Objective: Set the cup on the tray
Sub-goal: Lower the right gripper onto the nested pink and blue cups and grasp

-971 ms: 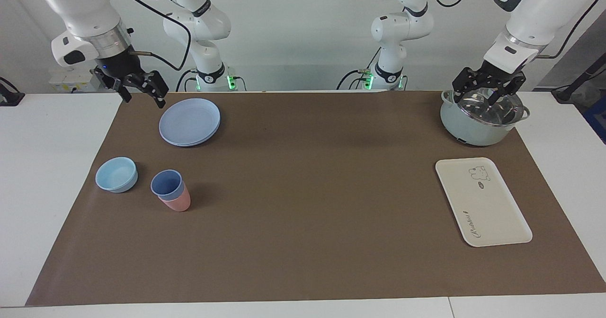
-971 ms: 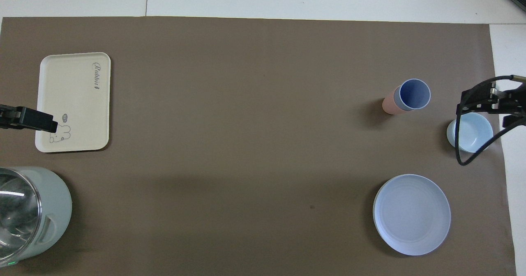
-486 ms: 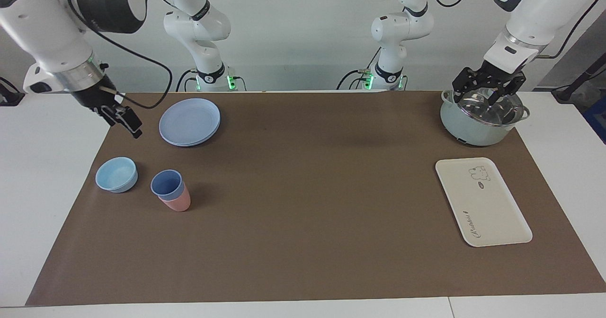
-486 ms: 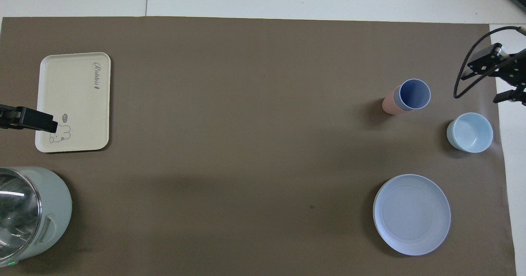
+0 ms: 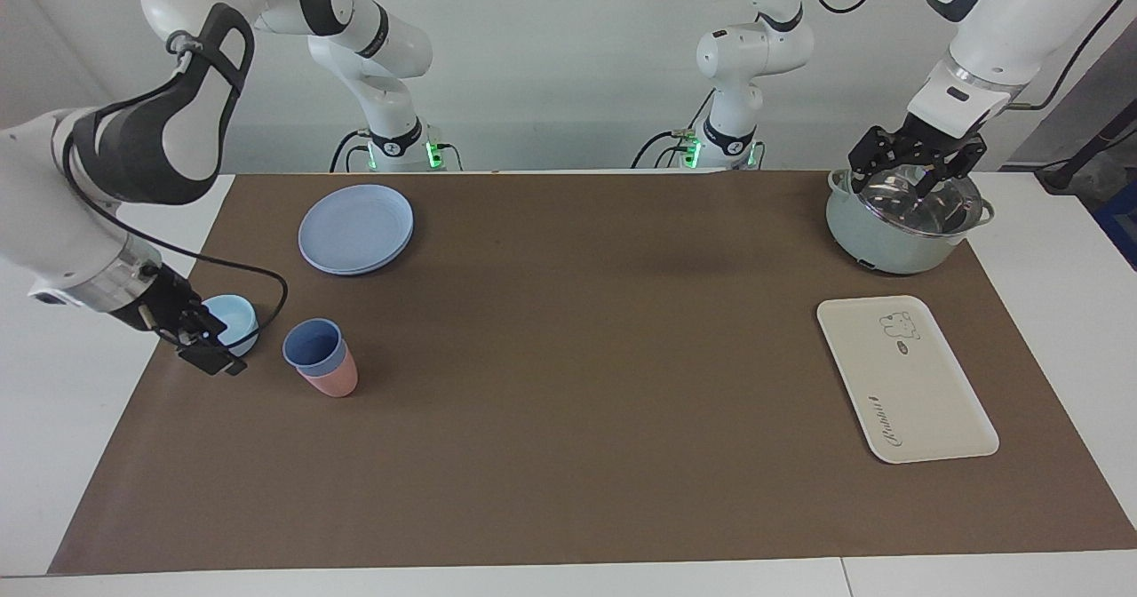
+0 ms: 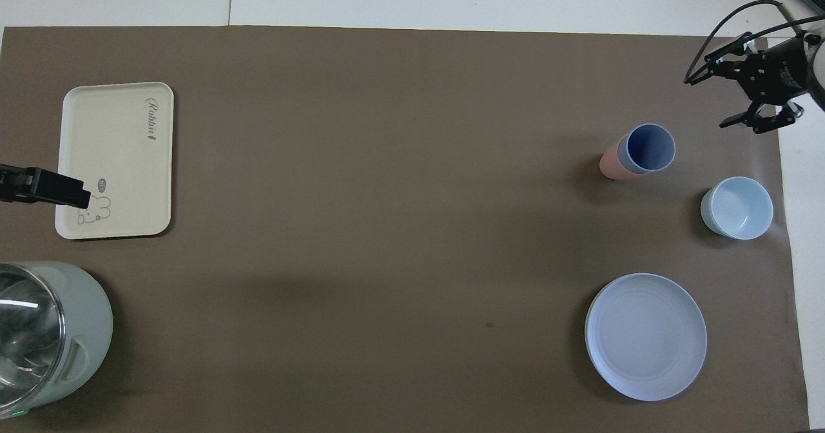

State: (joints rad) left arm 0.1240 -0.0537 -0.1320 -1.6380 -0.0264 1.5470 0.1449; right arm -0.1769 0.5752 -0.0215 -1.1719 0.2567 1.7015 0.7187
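Observation:
The periwinkle-blue cup (image 5: 313, 346) (image 6: 650, 147) stands upright, nested in a pink cup (image 5: 333, 384) (image 6: 608, 165), on the brown mat toward the right arm's end of the table. The cream tray (image 5: 906, 379) (image 6: 116, 159) lies flat toward the left arm's end. My right gripper (image 5: 209, 353) (image 6: 757, 116) is open and empty. It hangs well above the mat's edge, beside the cup and apart from it. My left gripper (image 5: 915, 171) is open and waits above the tray; one of its fingers (image 6: 59, 190) shows in the overhead view.
A light-blue bowl (image 5: 235, 317) (image 6: 737, 207) sits beside the cup, partly covered by the right gripper in the facing view. A round blue plate (image 5: 355, 228) (image 6: 646, 336) lies nearer to the robots. A pale green pot with a glass lid (image 5: 897, 237) (image 6: 48, 330) stands near the tray.
My right gripper has swung down and away from the robots, from above the bowl to the mat's edge level with the cup. The left arm has not moved.

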